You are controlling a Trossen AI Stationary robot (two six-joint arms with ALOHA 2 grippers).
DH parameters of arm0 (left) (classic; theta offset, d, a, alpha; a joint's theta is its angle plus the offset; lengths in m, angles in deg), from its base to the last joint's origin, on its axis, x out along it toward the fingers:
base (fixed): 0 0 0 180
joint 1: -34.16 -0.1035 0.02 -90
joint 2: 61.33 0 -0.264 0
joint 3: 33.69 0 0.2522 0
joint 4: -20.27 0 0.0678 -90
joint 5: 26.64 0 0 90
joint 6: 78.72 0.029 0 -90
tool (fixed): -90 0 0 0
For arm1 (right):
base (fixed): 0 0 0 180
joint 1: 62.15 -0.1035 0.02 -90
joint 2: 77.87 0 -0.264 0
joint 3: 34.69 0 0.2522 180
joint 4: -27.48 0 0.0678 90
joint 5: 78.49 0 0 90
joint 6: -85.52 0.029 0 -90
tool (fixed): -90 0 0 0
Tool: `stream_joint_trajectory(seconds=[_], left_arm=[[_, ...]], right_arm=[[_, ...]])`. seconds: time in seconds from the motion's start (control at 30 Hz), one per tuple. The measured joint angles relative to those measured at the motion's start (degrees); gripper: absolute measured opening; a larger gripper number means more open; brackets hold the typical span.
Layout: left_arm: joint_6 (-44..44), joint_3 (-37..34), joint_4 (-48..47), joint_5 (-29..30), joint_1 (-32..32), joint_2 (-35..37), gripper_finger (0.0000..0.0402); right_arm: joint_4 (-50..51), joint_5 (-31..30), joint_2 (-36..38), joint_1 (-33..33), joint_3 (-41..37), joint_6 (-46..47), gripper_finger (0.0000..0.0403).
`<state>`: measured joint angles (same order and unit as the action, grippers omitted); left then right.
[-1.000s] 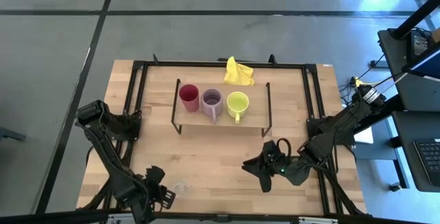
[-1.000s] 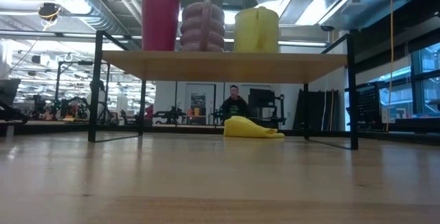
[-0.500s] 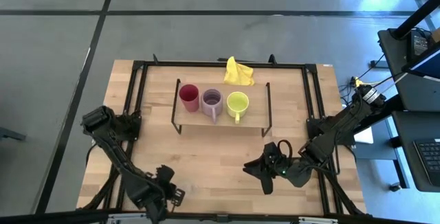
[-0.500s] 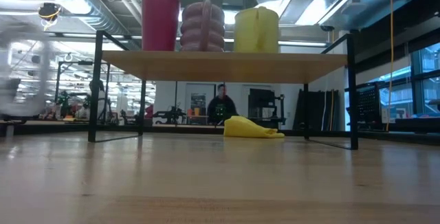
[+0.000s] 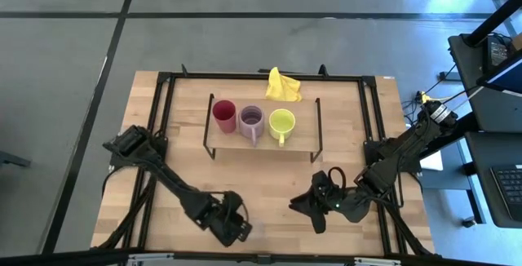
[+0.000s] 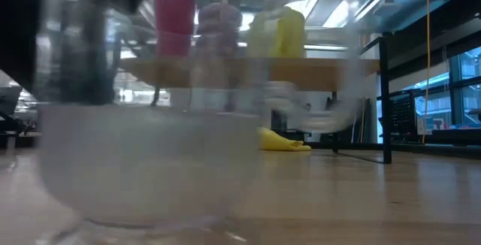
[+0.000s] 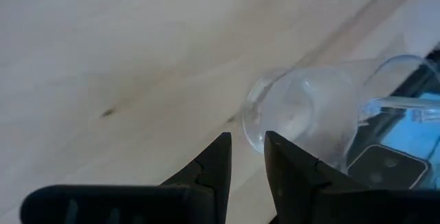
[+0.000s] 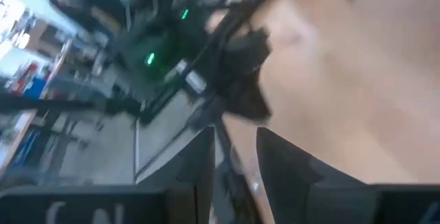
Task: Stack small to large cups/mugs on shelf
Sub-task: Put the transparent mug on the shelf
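Observation:
The red cup [image 5: 224, 113], the lilac mug [image 5: 251, 119] and the yellow-green mug [image 5: 282, 122] stand in a row on the shelf [image 5: 261, 142]. The tiny clear glass [image 7: 302, 110] is near the table's front edge, just past my left gripper's tips. It fills the low view [image 6: 150, 162] and is hidden under the arm in the high view. My left gripper [image 5: 235, 227] is part open. My right gripper [image 5: 308, 210] is part open and empty, waiting at the front right. My left gripper has its fingertips [image 7: 269, 138] against the glass's near wall by the rim [image 7: 251, 124]. The fingers come from the table's left, slanting down. The glass looks upright, low at the table. I cannot tell whether it rests on its base.
A yellow cloth [image 5: 283, 85] lies on the table behind the shelf. A black metal frame [image 5: 163, 119] runs around the table's working area. Bare wood lies between the shelf and the two grippers.
My left gripper has swept along the table's front edge toward the right, staying low. The clear glass has gone with it, from the front left to right in front of the low camera. The cups on the shelf have kept still.

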<state>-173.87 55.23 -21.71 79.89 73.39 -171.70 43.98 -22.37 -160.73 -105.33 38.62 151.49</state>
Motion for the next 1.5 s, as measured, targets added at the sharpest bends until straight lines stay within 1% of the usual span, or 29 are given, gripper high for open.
stream_joint_trajectory(seconds=[0.1,0.17,0.27,0.33,0.5,0.7,0.8,0.9,1.03,1.17,1.3,1.5], left_arm=[[2.71,0.0,3.47,-1.72,-1.12,-0.98,0.0082],[4.09,0.0,4.64,-1.74,-1.6,-1.09,0.0082],[5.55,0.02,5.91,-0.94,-2.48,-1.09,0.0082],[6.29,0.02,6.07,-0.62,-3.12,-1.09,0.0082],[7.4,0.02,6.63,-0.36,-4.33,-1.09,0.0082],[8.6,0.02,7.21,0.39,-4.79,-1.09,0.0082],[8.72,0.02,7.0,0.48,-4.59,-1.09,0.0082],[8.72,0.02,6.87,0.52,-4.19,-1.09,0.0082],[8.63,0.02,6.1,0.57,-3.46,-1.09,0.0082],[6.14,0.02,3.08,0.74,-1.98,-1.09,0.0082],[2.32,0.0,0.87,1.27,0.4,-1.07,0.0082],[-3.16,0.0,2.41,4.49,3.54,-1.07,0.0082]], right_arm=[[3.4,6.79,0.03,-0.15,0.02,5.48,0.011],[6.95,10.66,-0.08,-0.55,0.02,10.28,0.011],[8.31,15.13,-1.52,-0.66,0.02,14.78,0.011],[6.68,17.63,-3.24,-0.49,0.02,16.1,0.011],[0.14,22.39,-9.46,2.42,0.04,16.51,0.011],[-8.93,29.66,-16.86,5.59,0.04,17.75,0.011],[-11.31,32.22,-19.6,6.41,0.82,17.65,0.0111],[-13.21,34.08,-21.4,7.06,2.49,16.34,0.0112],[-12.73,34.33,-23.55,8.38,6.26,14.11,0.0123],[-5.79,34.46,-25.53,9.77,10.98,11.59,0.0138],[1.91,35.15,-27.04,10.19,14.04,10.09,0.0144],[3.7,35.16,-28.42,10.23,14.8,10.24,0.0144]])
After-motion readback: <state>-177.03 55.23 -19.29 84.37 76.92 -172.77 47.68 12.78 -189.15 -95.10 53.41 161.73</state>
